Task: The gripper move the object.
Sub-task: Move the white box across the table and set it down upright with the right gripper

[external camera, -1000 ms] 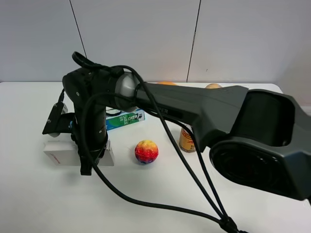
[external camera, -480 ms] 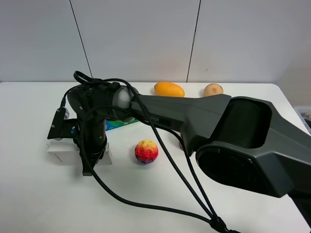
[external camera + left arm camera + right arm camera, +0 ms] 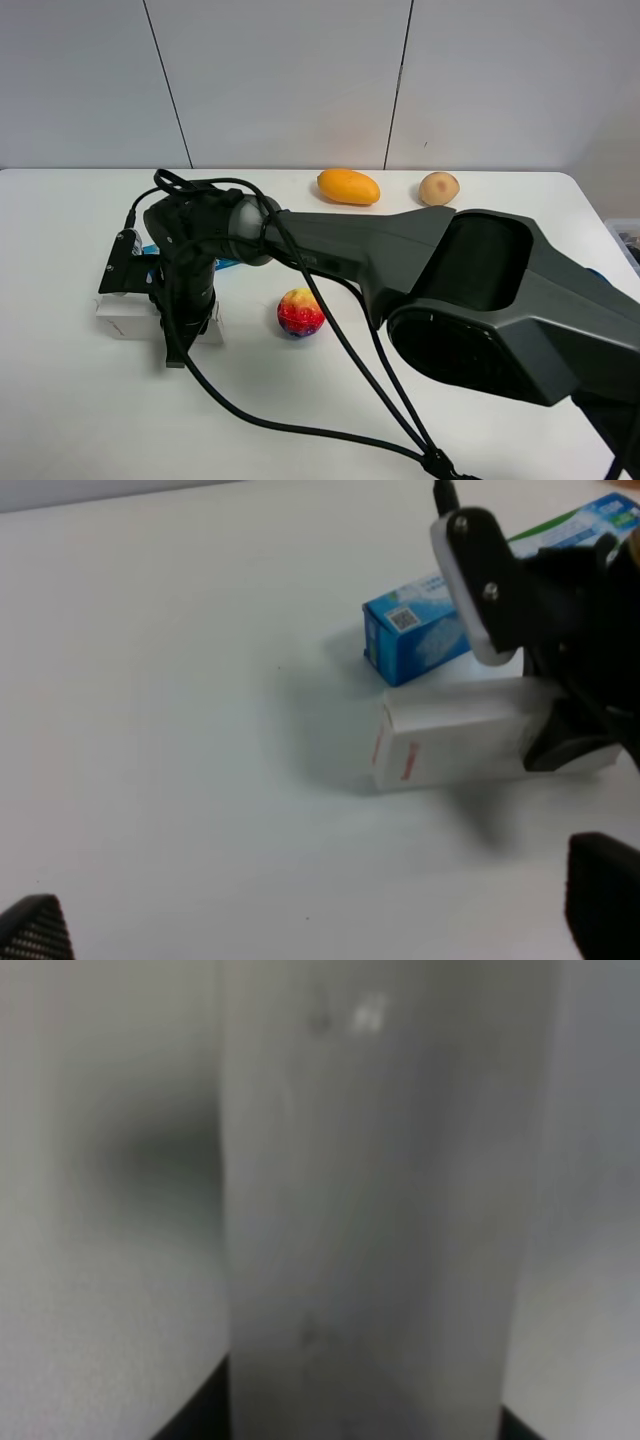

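Observation:
The white oblong box point(image 3: 125, 318) with red lettering on its end lies on the table at the left. It also shows in the left wrist view point(image 3: 450, 745) and fills the blurred right wrist view point(image 3: 370, 1210). My right gripper point(image 3: 188, 325), black with cables, reaches across from the right and straddles the box's right part, its jaws closed on it point(image 3: 572, 742). My left gripper point(image 3: 318, 912) is open and empty, its fingertips point(image 3: 602, 890) far apart, held high over the table, well away from the box. It is out of the exterior high view.
A blue-green toothpaste box point(image 3: 420, 640) lies right behind the white box, mostly hidden by the arm in the exterior high view point(image 3: 150, 250). A rainbow ball point(image 3: 301, 312) sits right of the gripper. An orange mango point(image 3: 348, 185) and a tan round fruit point(image 3: 438, 187) lie at the back.
My right arm has swung lower and a little left over the box. The box has shifted slightly with the gripper. The arm now hides most of the toothpaste box and the can.

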